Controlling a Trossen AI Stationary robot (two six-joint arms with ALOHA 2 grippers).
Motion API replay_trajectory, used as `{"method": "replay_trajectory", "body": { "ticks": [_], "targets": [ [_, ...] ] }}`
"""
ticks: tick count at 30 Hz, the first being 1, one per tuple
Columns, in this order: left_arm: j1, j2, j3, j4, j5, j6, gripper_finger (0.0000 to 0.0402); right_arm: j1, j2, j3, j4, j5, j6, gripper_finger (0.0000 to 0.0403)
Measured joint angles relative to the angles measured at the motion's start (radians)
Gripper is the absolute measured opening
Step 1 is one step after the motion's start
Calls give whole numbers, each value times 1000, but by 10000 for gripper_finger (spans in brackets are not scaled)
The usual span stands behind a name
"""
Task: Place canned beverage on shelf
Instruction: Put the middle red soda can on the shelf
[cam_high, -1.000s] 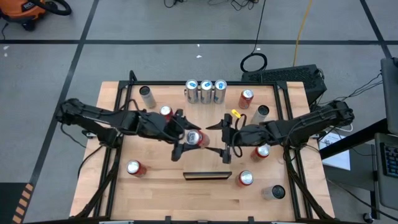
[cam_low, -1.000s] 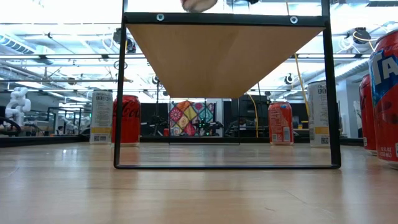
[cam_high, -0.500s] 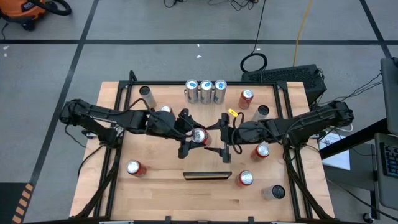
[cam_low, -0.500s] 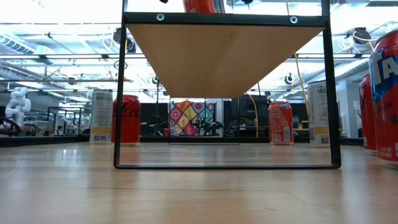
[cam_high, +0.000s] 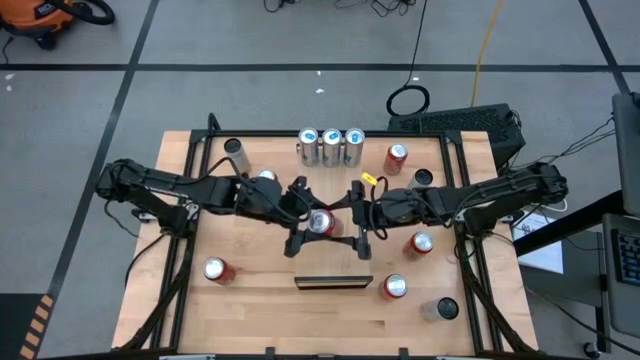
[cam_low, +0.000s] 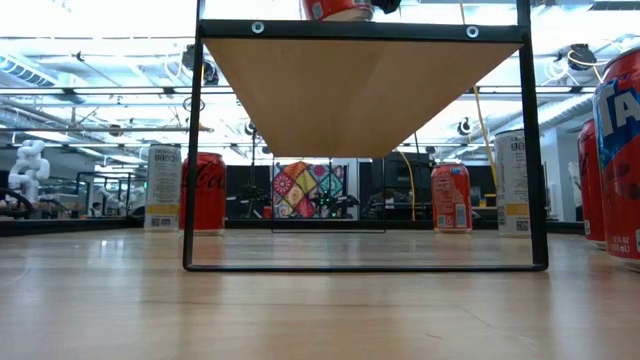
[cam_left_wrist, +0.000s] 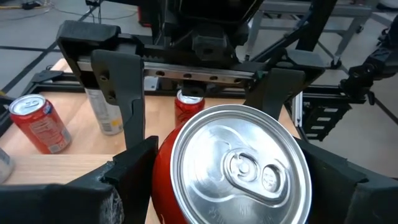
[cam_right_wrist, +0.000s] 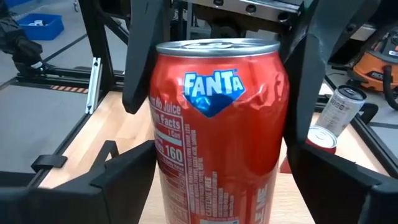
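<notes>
The right arm has closed in from the right since a second ago, and the can now shows lower in the table-level view, its red base at the line of the shelf's front rail. From the left, the left gripper (cam_high: 303, 217) is clamped on the red Fanta can (cam_high: 320, 222), a finger pressed to each side of it. The can is tilted, its lid leaning toward the left arm, over the middle of the shelf (cam_high: 333, 262). It is well short of the three silver cans (cam_high: 331, 146) at the far end and behind the dark front edge. Whether its base already touches the panel cannot be told. To the right, the right gripper (cam_high: 356, 217) faces the left one across the can with its fingers spread, one to either side of the can; contact with it cannot be made out. The left arm has the can, and what comes next looks like the right gripper closing on it to take it over, with the shelf directly beneath.
</notes>
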Motion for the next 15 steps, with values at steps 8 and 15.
{"method": "replay_trajectory", "body": {
  "ticks": [8, 15],
  "targets": [
    [4, 1, 0, 3, 2, -8, 302, 0, 36, 0, 30, -7, -18, 333],
    [4, 0, 0, 10, 19, -2, 302, -2, 47, 1, 55, -22, -18, 332]
  ]
}}
